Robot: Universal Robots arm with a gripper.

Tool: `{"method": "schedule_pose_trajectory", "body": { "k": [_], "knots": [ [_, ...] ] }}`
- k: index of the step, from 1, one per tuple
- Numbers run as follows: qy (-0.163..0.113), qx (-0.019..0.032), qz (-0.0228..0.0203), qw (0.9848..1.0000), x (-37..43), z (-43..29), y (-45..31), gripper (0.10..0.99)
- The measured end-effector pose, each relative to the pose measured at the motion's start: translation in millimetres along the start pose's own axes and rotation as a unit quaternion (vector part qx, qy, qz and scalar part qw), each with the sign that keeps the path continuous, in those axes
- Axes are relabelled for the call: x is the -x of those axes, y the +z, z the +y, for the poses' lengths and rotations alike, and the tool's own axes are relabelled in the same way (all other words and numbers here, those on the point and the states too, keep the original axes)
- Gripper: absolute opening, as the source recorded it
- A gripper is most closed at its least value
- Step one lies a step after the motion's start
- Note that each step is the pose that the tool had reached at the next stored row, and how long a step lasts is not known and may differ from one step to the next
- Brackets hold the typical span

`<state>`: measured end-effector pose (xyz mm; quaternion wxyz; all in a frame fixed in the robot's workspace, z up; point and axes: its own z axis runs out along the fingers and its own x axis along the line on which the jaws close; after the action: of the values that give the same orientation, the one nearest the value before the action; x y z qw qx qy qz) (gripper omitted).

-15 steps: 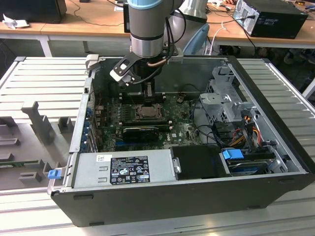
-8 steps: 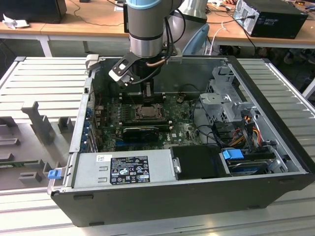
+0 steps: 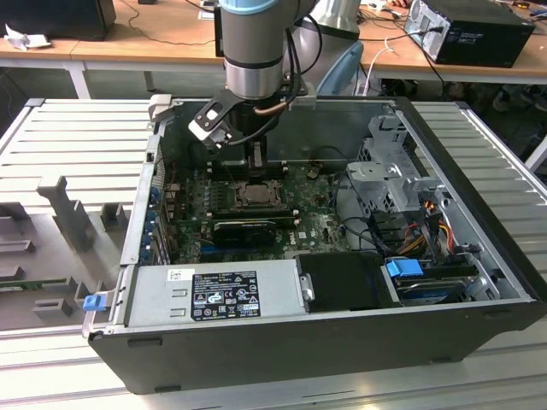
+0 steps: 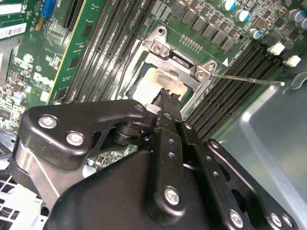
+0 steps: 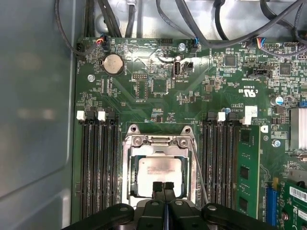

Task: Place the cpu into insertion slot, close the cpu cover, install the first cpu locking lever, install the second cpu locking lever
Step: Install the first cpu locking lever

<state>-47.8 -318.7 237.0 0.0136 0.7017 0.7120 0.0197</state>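
The small, flat, silvery-grey square cpu (image 5: 160, 171) lies in the black-rimmed square insertion slot (image 5: 133, 177), framed by the dull silver windowed cpu cover (image 5: 158, 141). In the exterior view the black gripper (image 3: 255, 168), clenched on nothing, stands at the slot's 12 o'clock. The chip looks light, stiff and fragile, so it is best held by its edges.

Arm (image 3: 252, 51) upright, wrist facing straight down; gripper (image 5: 163, 188) lowered, fingertips (image 5: 157, 188) pressed together.

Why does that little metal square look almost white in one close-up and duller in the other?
Second wrist view: glare bleaches the cpu pale beside the gripper; first wrist view: only a soft sheen on it; exterior view: the computer case shades its own inside.
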Motion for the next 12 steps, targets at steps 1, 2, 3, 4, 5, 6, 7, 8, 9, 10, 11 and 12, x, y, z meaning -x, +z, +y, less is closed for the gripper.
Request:
{"method": "schedule_pose_trajectory", "body": {
  "k": [1,2,3,4,5,6,7,8,9,10,11,12],
  "knots": [
    [0.0,0.0,0.0,1.0,0.0,0.0,-0.9,0.106],
    [0.0,0.0,0.0,1.0,0.0,0.0,-1.7,0.106],
    [0.0,0.0,0.0,1.0,0.0,0.1,-2.4,0.106],
    [0.0,0.0,0.0,1.0,0.0,0.2,-3.5,0.106],
    [0.0,0.0,0.0,1.0,0.0,0.2,-4.2,0.106],
    [0.0,0.0001,0.0,1.0,0.0,0.2,-4.4,0.106],
    [0.0,0.0001,0.0002,1.0,0.0,0.2,-4.9,0.106],
    [0.0,0.0001,0.0002,1.0,0.0,0.3,-5.0,0.106],
    [0.0,0.0,0.0003,1.0,0.0,0.3,-5.5,0.106],
    [0.0,-0.0001,0.0002,1.0,0.1,0.3,-6.2,0.106],
    [0.0,0.0,0.0003,1.0,0.0,0.3,-6.7,0.106],
    [0.0,0.0,0.0004,1.0,0.0,0.4,-7.3,0.106]
  ]
}}
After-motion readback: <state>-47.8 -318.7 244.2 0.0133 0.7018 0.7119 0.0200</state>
